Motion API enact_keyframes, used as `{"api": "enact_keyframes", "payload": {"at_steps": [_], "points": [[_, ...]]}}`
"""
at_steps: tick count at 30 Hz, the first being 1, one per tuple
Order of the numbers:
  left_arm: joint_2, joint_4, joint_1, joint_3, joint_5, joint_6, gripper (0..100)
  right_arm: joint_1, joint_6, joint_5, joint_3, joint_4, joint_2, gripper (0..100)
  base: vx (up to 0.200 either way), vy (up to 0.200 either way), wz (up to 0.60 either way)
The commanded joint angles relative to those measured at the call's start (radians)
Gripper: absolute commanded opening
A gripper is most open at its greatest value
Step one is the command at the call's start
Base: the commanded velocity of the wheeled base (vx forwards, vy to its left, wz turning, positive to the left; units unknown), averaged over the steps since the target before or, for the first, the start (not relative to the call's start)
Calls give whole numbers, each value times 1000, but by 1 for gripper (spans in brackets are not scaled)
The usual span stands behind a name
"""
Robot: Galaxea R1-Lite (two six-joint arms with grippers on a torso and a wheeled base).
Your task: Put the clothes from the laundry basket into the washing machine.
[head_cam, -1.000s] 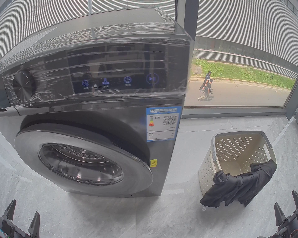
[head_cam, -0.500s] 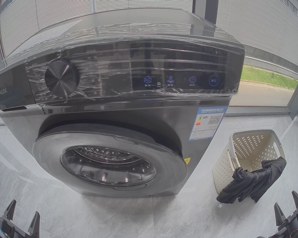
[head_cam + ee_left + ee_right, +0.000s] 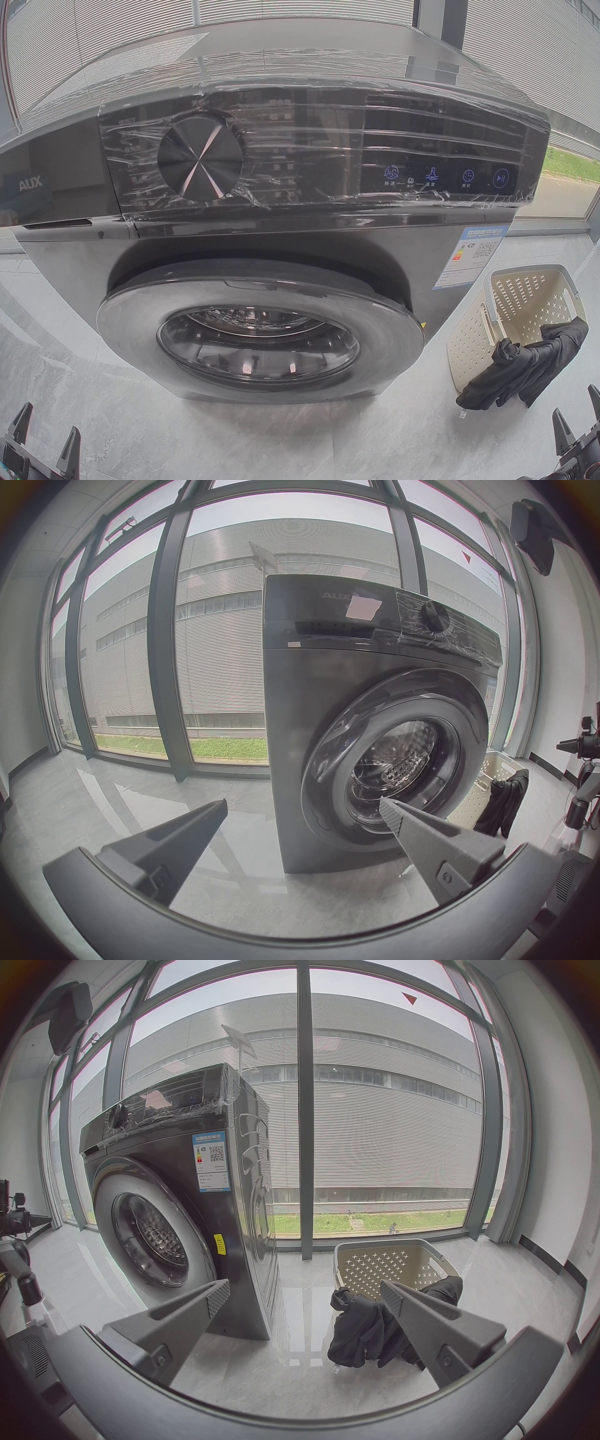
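Black clothes are seen draped over the front rim of the laundry basket, lower right of the head frame, beside the washing machine, whose round door looks shut. Left tool and right tool are held wide open, empty, at the bottom corners.
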Motion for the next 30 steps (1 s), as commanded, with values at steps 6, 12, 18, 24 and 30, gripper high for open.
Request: {"api": "enact_keyframes", "payload": {"at_steps": [6, 12, 18, 24, 30], "points": [[-15, -1, 0, 16, 1, 0, 100, 0, 0, -1, 10, 0, 1, 100, 0, 0, 0], [-15, -1, 0, 16, -1, 0, 100, 0, 0, -1, 8, 0, 1, 100, 0, 0, 0], [-15, -1, 0, 16, -4, -8, 100, 0, 0, -1, 8, 0, 1, 100, 0, 167, 0], [-15, -1, 0, 16, -2, -3, 100, 0, 0, -1, 8, 0, 0, 100, 0, 200, 0], [-15, -1, 0, 16, -2, -2, 100, -1, 0, 1, 10, 0, 1, 100, 0, 33, 0]]}}
